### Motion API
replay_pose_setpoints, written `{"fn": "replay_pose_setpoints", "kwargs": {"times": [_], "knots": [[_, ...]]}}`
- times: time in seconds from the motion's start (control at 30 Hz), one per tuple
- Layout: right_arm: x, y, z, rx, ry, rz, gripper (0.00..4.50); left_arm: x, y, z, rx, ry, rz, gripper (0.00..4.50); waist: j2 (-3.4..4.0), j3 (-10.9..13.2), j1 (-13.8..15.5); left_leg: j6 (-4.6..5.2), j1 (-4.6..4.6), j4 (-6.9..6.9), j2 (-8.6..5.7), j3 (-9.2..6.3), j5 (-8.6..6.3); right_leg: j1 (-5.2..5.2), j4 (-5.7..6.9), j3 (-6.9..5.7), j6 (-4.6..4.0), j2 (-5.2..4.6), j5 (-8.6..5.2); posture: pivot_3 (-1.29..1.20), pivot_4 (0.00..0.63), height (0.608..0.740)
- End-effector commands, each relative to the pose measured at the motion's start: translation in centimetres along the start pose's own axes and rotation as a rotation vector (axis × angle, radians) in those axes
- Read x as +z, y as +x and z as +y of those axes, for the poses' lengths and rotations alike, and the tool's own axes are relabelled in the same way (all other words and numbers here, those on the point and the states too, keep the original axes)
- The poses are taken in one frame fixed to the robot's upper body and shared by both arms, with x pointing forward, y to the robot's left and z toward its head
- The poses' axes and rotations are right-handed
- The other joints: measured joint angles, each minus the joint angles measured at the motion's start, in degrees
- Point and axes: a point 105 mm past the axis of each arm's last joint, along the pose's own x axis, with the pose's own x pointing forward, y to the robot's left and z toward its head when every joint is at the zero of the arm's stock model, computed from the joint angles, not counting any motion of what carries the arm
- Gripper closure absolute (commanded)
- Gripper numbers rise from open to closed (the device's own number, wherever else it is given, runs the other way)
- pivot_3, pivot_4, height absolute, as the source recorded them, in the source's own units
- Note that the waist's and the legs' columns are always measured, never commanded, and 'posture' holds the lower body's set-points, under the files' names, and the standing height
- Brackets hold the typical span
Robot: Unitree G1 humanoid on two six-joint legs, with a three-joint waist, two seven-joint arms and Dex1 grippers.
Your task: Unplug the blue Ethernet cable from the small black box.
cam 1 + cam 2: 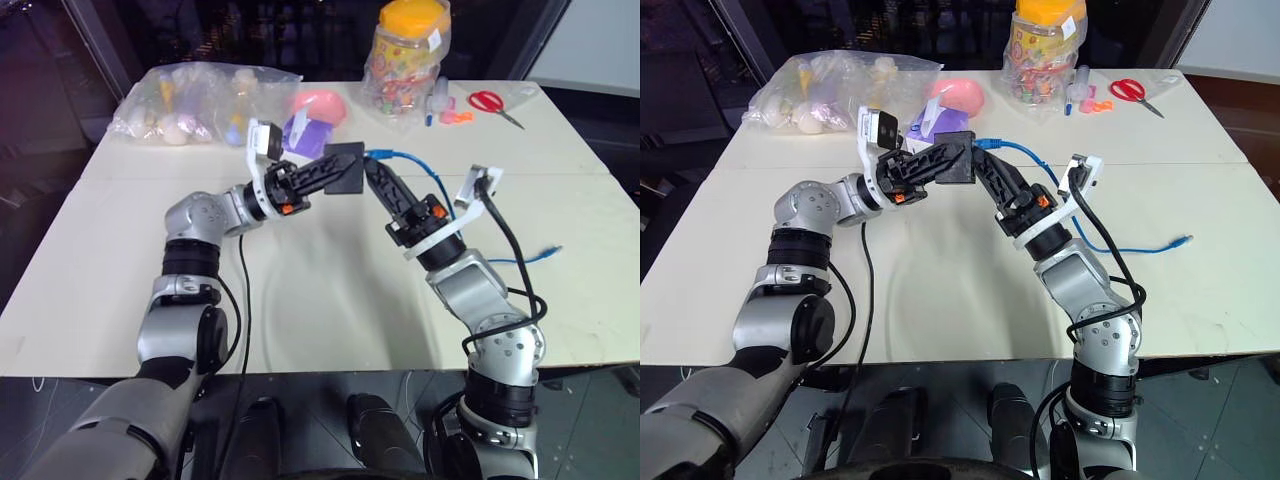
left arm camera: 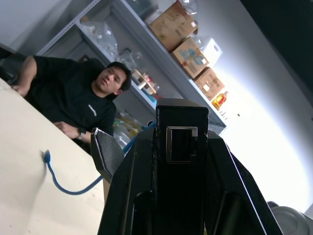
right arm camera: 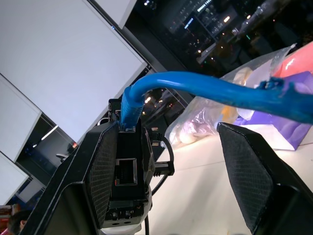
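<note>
My left gripper (image 1: 333,171) is shut on the small black box (image 1: 346,165) and holds it up above the middle of the table. The blue Ethernet cable (image 1: 425,170) is plugged into the box's far right corner. From there it droops to the table and ends in a loose plug (image 1: 548,253). My right gripper (image 1: 374,172) is open just right of the box. In the right wrist view one of its fingers (image 3: 98,171) lies against the box (image 3: 128,161) below the blue plug (image 3: 129,110). The other finger (image 3: 249,166) stands apart, with the cable arching over the gap.
At the table's far side are a clear bag of small items (image 1: 190,100), a purple tissue box (image 1: 305,130), a pink object (image 1: 320,103), a candy jar (image 1: 405,55) and red scissors (image 1: 492,102). A person in a black shirt (image 2: 78,98) sits at the table's right side.
</note>
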Motion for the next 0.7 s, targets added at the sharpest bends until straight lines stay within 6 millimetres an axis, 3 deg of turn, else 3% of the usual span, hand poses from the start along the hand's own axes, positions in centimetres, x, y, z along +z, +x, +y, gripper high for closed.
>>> {"fn": "replay_pose_setpoints", "kwargs": {"times": [0.03, 0.33, 0.7], "knots": [[0.59, 0.28, 1.37, 0.059, -0.019, -0.027, 1.2, 0.24, 0.7, -0.42, -0.024, 0.012, 0.002, 3.98, 0.0, 0.0, 0.0, 0.0, 0.0, 0.0, 0.0, 0.0, 0.0, 0.0, 0.0, 0.0, 0.0, 0.0, 0.0, 0.0, 0.15, 0.739], [0.07, -0.02, 2.25, 0.101, -0.031, -0.008, 1.2, 0.83, 0.58, -0.1, -0.01, 0.01, -0.028, 3.98, 0.0, 0.0, -0.02, 0.0, -0.01, -0.01, 0.0, 0.0, 0.0, -0.02, -0.02, 0.0, 0.0, 0.0, 0.0, 0.0, 0.15, 0.739], [0.54, 0.08, 1.56, 0.08, -0.037, -0.035, 1.2, 0.2, 0.45, -0.26, -0.02, -0.005, -0.011, 3.98, 0.0, 0.0, 0.0, 0.0, -0.07, -0.03, 0.0, 0.0, 0.0, -0.02, -0.11, -0.01, 0.0, 0.0, 0.0, 0.0, 0.15, 0.739]]}}
